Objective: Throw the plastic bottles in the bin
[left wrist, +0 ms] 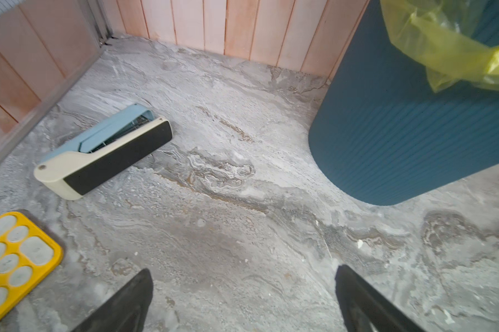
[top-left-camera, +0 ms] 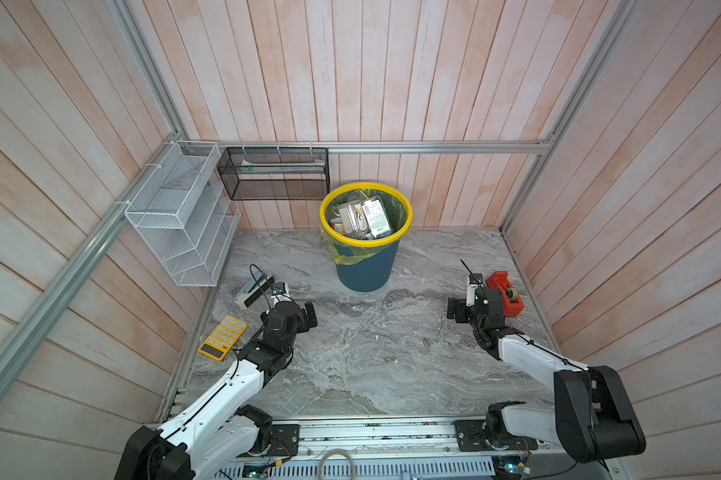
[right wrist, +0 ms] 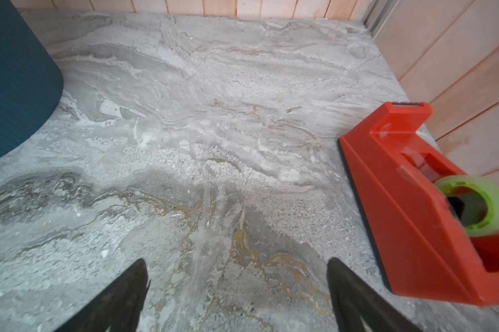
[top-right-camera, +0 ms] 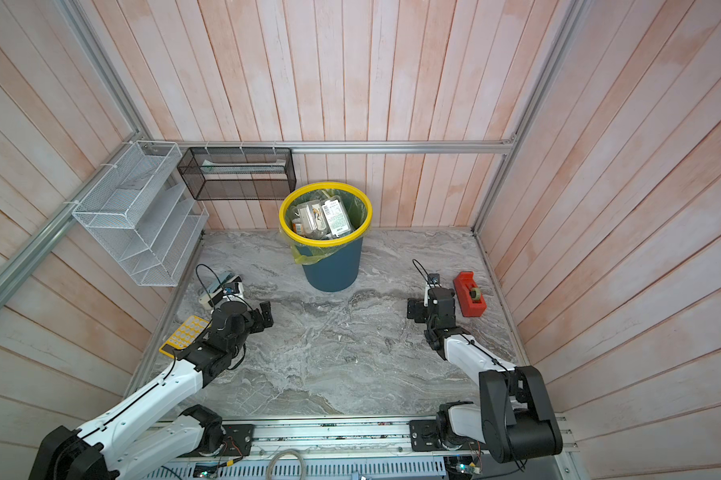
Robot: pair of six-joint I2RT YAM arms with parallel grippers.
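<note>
The plastic bottles [top-left-camera: 365,218] lie jumbled inside the bin [top-left-camera: 365,270], which stands at the 12 o'clock edge of the table [top-left-camera: 371,365], close to the back wall. In both top views the heap reaches nearly to the yellow rim, inside a yellow-green bag. Most of the bottles are clear. The uppermost one carries a white label [top-right-camera: 337,216] with dark print and a green strip along one end. A bit of orange label shows at the 9 o'clock side of the heap. The print is too small to read, and no brand can be made out.

The left gripper [top-left-camera: 310,316] hangs over the table at about 9 o'clock, its jaws wide apart. In the left wrist view only bare marbled table shows between the fingertips [left wrist: 141,290]. The bin is well apart from it, toward 1 o'clock in the top views. A blue and cream stapler [left wrist: 104,149] lies at 11 o'clock from this gripper. A yellow calculator [top-left-camera: 222,336] lies at 8 o'clock; its grey keys show no legible marks.

The right gripper [top-left-camera: 454,311] hangs at about 3 o'clock on the table, jaws likewise spread, with bare table between them in the right wrist view. The bin sits toward 11 o'clock from it, well apart. A red tape dispenser [right wrist: 415,201] with a green roll stands just beside it at 3 o'clock.
</note>
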